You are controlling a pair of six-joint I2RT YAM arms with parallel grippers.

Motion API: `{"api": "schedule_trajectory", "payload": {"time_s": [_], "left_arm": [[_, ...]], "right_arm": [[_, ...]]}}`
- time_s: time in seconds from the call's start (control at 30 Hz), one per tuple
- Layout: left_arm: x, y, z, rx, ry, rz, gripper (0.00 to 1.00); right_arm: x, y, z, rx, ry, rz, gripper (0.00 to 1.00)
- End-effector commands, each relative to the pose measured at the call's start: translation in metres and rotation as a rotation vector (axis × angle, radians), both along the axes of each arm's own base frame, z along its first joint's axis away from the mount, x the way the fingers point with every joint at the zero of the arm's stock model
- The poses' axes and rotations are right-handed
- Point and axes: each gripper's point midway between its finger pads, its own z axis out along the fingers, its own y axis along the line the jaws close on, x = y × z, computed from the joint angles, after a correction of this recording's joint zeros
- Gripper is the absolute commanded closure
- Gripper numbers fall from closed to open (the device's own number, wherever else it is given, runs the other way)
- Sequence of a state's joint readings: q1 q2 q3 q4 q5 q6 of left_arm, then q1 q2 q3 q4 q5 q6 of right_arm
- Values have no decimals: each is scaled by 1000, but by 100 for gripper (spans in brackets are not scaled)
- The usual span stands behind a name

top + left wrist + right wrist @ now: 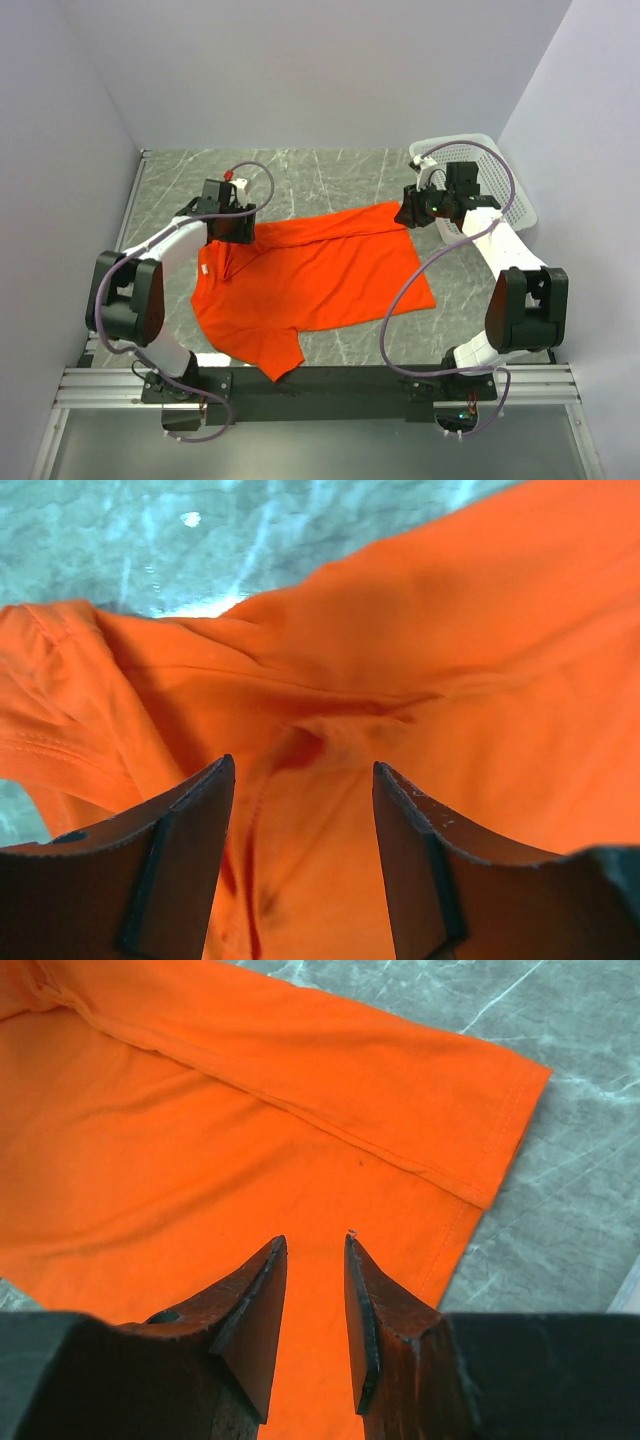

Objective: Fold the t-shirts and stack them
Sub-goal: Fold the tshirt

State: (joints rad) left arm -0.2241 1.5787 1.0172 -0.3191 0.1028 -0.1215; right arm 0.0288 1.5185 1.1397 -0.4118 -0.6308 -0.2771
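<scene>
An orange t-shirt (pixel 310 275) lies spread on the marble table, its far edge folded over in a band. My left gripper (pixel 232 230) is open just above the shirt's far left part, over rumpled cloth (pixel 300 740) near the collar. My right gripper (pixel 408 215) is open, its jaws a small way apart, above the shirt's far right corner. The folded band and its hem (pixel 470 1110) show in the right wrist view. Neither gripper holds cloth.
A white basket (pixel 490 180) stands at the far right, behind my right arm. Grey marble table (pixel 330 170) shows beyond the shirt. Walls close in on the left, right and back.
</scene>
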Motion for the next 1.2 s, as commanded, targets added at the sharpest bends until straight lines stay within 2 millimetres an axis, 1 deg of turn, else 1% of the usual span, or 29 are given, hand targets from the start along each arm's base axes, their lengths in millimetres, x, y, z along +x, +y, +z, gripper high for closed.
{"api": "schedule_trajectory", "payload": {"time_s": [0.0,0.07,0.1,0.2,0.3,0.33,0.4,0.43,0.5,0.53,0.6,0.63,0.73,0.8,0.97,1.1,1.17], "left_arm": [[19,7,7,79,-50,-15,37],[19,9,-3,102,-28,-19,37],[21,8,-2,102,-28,-21,37],[18,4,-10,97,7,-42,41],[13,1,-15,93,26,-59,48],[12,0,-16,94,32,-63,52],[9,-2,-19,92,49,-69,59],[9,-3,-19,89,50,-72,66],[7,-4,-19,85,55,-75,71],[7,-4,-18,81,55,-76,77],[5,-6,-15,69,51,-80,83],[5,-8,-12,63,48,-82,88],[-1,-13,-4,39,38,-92,97],[-6,-17,3,16,21,-100,99],[-20,-31,23,-82,-8,-116,99],[-33,-40,28,-130,-1,-109,99],[-41,-45,26,-135,13,-107,99]], "right_arm": [[0,7,2,25,-9,18,63],[0,6,0,24,-2,17,63],[0,7,-1,24,1,18,63],[-1,7,-2,24,3,21,63],[0,6,-3,25,7,19,63],[-1,7,-3,24,8,20,63],[-1,6,-4,25,10,20,63],[-1,6,-3,25,7,21,63],[0,6,-3,26,7,20,63],[-1,6,-2,26,7,20,63],[-1,6,-1,26,4,18,63],[-1,7,-2,27,7,21,63],[-1,6,0,28,2,20,63],[-1,6,-1,29,5,19,63],[-1,5,1,29,0,15,63],[-1,5,1,29,-2,15,63],[0,4,2,30,-2,11,62]]}}
